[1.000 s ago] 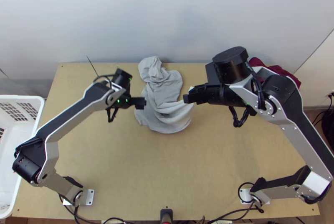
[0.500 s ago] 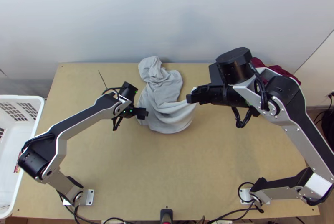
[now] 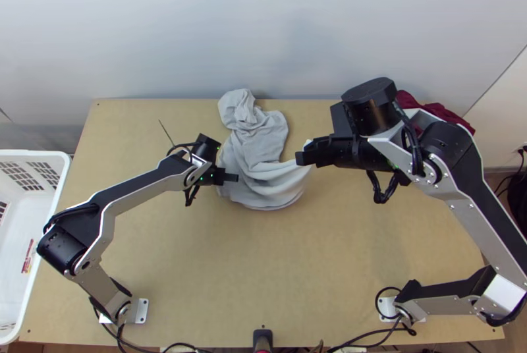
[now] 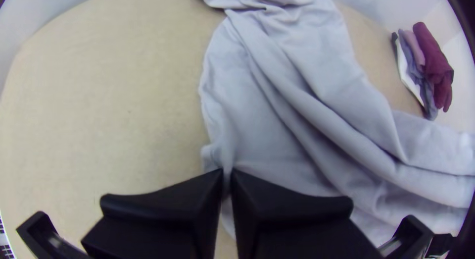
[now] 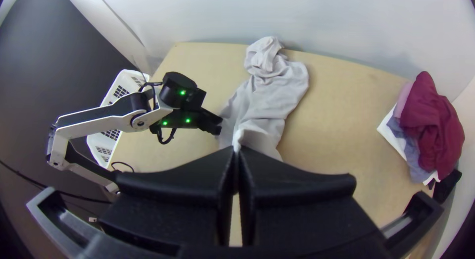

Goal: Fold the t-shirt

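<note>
The grey t-shirt (image 3: 262,139) lies bunched near the desk's (image 3: 217,274) far edge, so flattening and folding apparently remain. Over the desk, the left gripper (image 4: 227,174) has its jaws closed on one edge; the right gripper's (image 5: 236,151) jaws pinch a raised portion.

1 pale grey-white wall (image 3: 165,30), smooth and plain, stands just behind far edge of table. Light wooden table (image 3: 217,274) has straight edges and small dark holes near 2 left corners. At right, 1 thin slanting seam (image 3: 497,80) divides wall from whitish panel (image 3: 506,112). Below panel, brown floor (image 3: 495,183) and black cables (image 3: 507,182). Right wrist view: wide dark grey surface (image 5: 39,85), floor or wall, cannot tell. Light soft, with faint shadows on wall.
</note>
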Tool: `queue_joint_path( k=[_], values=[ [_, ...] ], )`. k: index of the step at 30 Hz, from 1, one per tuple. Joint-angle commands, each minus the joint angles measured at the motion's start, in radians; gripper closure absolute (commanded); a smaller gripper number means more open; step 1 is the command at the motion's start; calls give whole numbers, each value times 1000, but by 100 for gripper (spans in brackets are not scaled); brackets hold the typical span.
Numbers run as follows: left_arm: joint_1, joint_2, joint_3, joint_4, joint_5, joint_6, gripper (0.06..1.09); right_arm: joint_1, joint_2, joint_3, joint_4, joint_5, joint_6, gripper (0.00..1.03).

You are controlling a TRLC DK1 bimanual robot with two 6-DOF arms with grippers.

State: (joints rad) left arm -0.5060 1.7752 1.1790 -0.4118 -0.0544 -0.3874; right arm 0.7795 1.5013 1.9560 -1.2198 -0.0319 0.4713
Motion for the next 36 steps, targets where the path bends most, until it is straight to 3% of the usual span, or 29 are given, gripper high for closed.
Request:
queue_joint_path(
  k=[1,8,17,22,28,36],
  values=[
    [58,-59,62,10,-15,-2,105,7,-13,0,0,0,-5,100],
    [238,-117,459,-168,-10,-4,105,-28,-19,47,8,12,-3,100],
    [259,38,1062,-259,-18,-1,105,-120,-29,230,32,127,-26,100],
    [173,56,1120,-122,-90,59,105,-192,-64,288,52,191,-51,100],
    [86,67,1120,105,-266,206,105,-233,-135,288,131,366,-129,100],
    [-2,76,1120,335,-340,406,105,-238,-205,281,358,615,-398,100]
  ],
)
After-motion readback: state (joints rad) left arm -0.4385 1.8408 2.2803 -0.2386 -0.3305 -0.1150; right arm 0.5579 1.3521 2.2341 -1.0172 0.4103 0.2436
